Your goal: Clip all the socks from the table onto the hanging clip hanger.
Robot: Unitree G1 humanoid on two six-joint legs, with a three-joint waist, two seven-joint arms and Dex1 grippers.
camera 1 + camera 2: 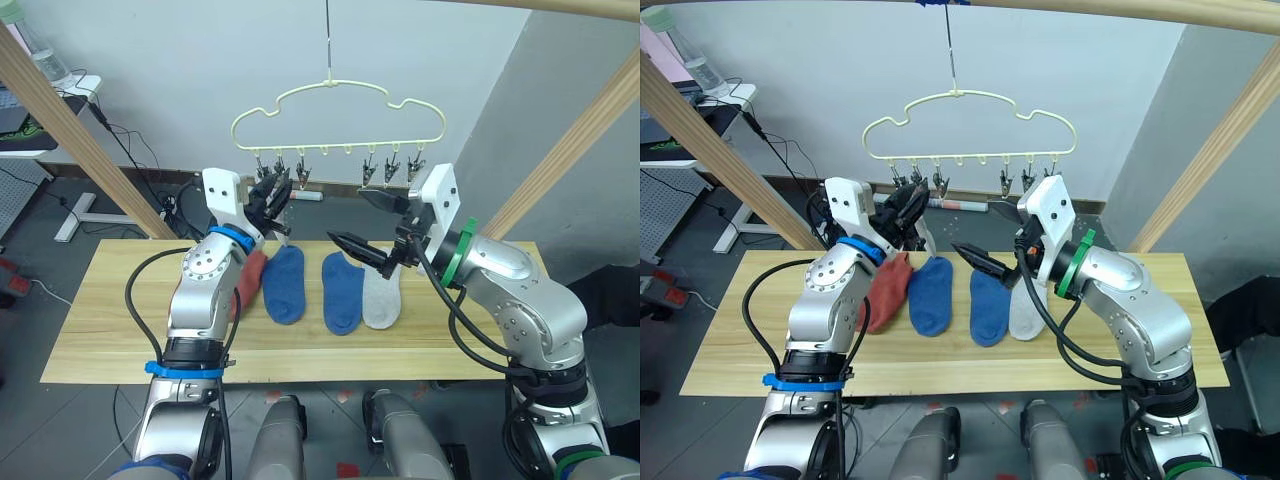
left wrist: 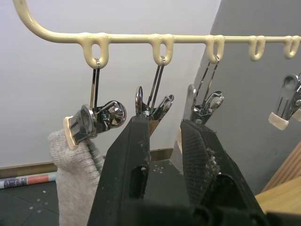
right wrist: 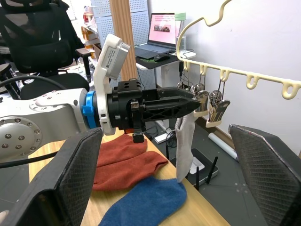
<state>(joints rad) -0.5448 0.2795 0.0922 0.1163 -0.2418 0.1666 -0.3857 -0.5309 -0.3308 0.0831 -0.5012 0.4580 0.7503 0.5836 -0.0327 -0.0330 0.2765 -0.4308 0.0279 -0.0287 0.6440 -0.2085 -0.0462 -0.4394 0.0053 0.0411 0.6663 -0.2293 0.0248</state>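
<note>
The pale yellow clip hanger (image 1: 340, 110) hangs above the far edge of the table (image 1: 120, 330). One light grey sock (image 2: 70, 165) dangles from its leftmost clip (image 2: 94, 120). My left gripper (image 1: 275, 190) is raised at the left clips, its fingers (image 2: 127, 169) a narrow gap apart with the second clip (image 2: 155, 106) just past the tips and nothing held. My right gripper (image 1: 346, 217) hovers wide open and empty over the socks. On the table lie two rust-red socks (image 1: 252, 278), two blue socks (image 1: 285, 285) (image 1: 343, 292) and a light grey sock (image 1: 382, 298).
Slanted wooden posts (image 1: 70, 130) (image 1: 570, 150) flank the table, with a wooden beam (image 1: 1120, 10) overhead carrying the hanger's hook. A desk (image 1: 30, 110) with cables stands at the far left. A black office chair (image 3: 33, 28) sits behind the left arm.
</note>
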